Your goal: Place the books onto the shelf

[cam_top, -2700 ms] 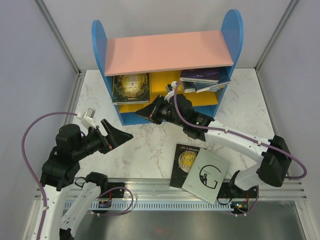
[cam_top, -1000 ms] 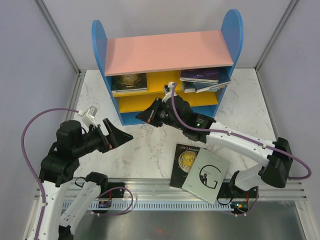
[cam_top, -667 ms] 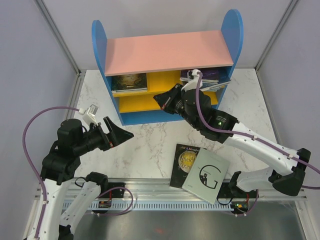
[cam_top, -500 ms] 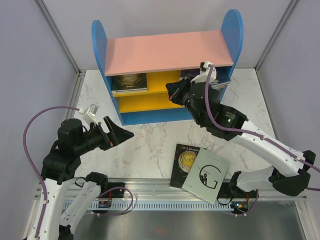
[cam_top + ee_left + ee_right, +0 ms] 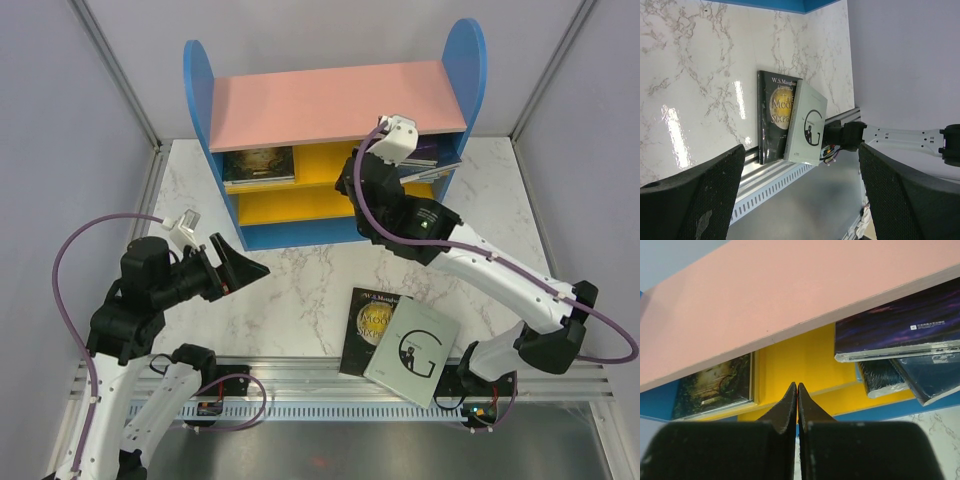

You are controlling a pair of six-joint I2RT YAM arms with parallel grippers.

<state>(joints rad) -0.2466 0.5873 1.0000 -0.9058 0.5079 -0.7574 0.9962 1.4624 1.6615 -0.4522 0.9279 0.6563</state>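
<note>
The shelf point(image 5: 330, 100) stands at the back, with a pink top board point(image 5: 765, 295) and yellow boards point(image 5: 795, 360). A green-gold forest book point(image 5: 258, 163) point(image 5: 715, 382) lies at the left of its upper board. At the right of that board is a pile: a purple book point(image 5: 897, 327) over a black one point(image 5: 880, 377) and a dark navy one point(image 5: 930, 377). My right gripper point(image 5: 347, 185) point(image 5: 797, 386) is shut and empty in front of the shelf's middle. A black book point(image 5: 370, 325) point(image 5: 774, 115) and a grey "G" book point(image 5: 412, 350) point(image 5: 807, 125) lie at the near table edge. My left gripper point(image 5: 235, 268) point(image 5: 801, 165) hovers open, left of them.
The grey "G" book overlaps the black one and overhangs the metal rail point(image 5: 300, 385) by the right arm's base point(image 5: 485, 375). Grey walls enclose the marble table point(image 5: 300, 280) on the left, right and back.
My right gripper, still shut, has drawn back from the shelf's left half and swung right and upward to its middle. The forest book stays on the upper board. The left arm barely moved.
</note>
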